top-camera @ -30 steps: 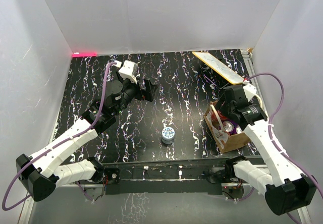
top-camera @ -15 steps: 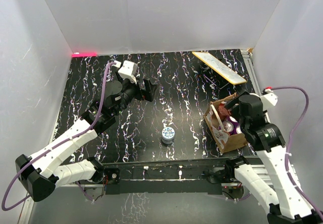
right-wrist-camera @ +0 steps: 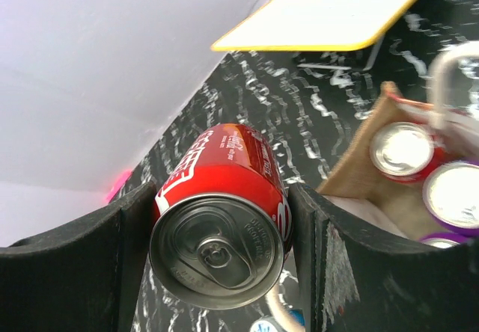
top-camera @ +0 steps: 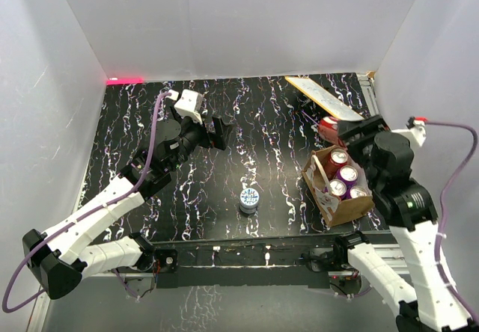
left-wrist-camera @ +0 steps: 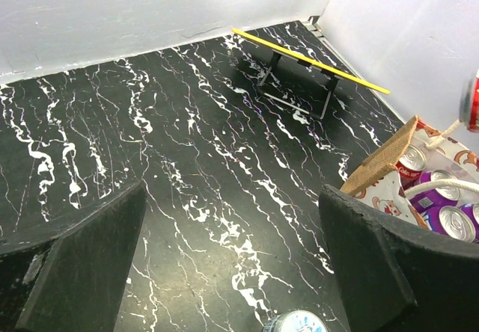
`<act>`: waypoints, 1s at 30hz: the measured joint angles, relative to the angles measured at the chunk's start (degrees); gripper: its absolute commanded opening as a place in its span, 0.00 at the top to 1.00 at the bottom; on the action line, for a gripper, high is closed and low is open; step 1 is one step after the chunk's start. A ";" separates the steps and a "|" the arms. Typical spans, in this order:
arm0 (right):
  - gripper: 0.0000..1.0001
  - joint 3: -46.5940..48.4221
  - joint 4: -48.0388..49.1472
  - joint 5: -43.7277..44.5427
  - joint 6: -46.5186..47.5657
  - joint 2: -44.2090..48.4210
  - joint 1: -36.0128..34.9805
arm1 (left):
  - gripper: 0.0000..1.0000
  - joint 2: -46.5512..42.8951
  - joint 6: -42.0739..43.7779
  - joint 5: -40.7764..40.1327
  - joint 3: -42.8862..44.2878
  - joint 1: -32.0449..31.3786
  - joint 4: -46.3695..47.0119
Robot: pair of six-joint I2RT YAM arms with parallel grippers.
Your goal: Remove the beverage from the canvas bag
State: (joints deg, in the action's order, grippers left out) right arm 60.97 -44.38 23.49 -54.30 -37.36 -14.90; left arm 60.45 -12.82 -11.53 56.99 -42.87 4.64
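The canvas bag (top-camera: pixel 346 208) stands at the right of the table with several cans in it, red (top-camera: pixel 339 158) and purple (top-camera: pixel 349 173). My right gripper (top-camera: pixel 333 129) is shut on a red cola can (top-camera: pixel 327 128), holding it on its side in the air beyond the bag's far edge. In the right wrist view the red can (right-wrist-camera: pixel 224 197) sits between both fingers of the gripper (right-wrist-camera: pixel 217 235), and the bag (right-wrist-camera: pixel 364 146) lies below to the right. My left gripper (top-camera: pixel 218 132) is open and empty over the table's middle-left; in its own view the gripper (left-wrist-camera: pixel 236 272) frames bare table.
A blue-and-white can (top-camera: pixel 249 198) stands upright on the table near the front middle. A yellow board on a black stand (top-camera: pixel 324 99) sits at the back right. White walls close in the table at the back and both sides.
My right gripper has risen out of the bag with the red can and moved toward the back. The cans left in the bag now show. The left arm has not moved.
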 measured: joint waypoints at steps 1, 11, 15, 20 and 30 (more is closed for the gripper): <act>0.92 0.63 1.16 -1.22 0.13 -1.51 0.00 | 0.03 0.00 0.22 -0.13 0.00 0.00 0.00; 0.92 6.03 13.81 -23.08 2.08 -26.80 -0.17 | 0.03 -0.72 2.78 -8.66 0.02 4.39 -1.49; 0.92 9.18 13.62 -25.68 5.46 -37.77 -3.30 | 0.03 -2.38 2.71 -14.91 0.02 5.99 -2.23; 0.92 17.66 11.28 -23.28 11.19 -52.00 -10.80 | 0.03 -3.85 2.32 -21.38 0.39 6.56 -2.95; 0.93 37.90 1.62 -12.39 23.02 -75.93 -22.99 | 0.03 -4.07 1.73 -26.45 0.39 6.78 -3.67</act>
State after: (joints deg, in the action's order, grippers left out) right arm 98.87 -42.76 11.09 -31.29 -113.30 -37.89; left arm 56.38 -11.09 -37.98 57.39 -36.10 0.97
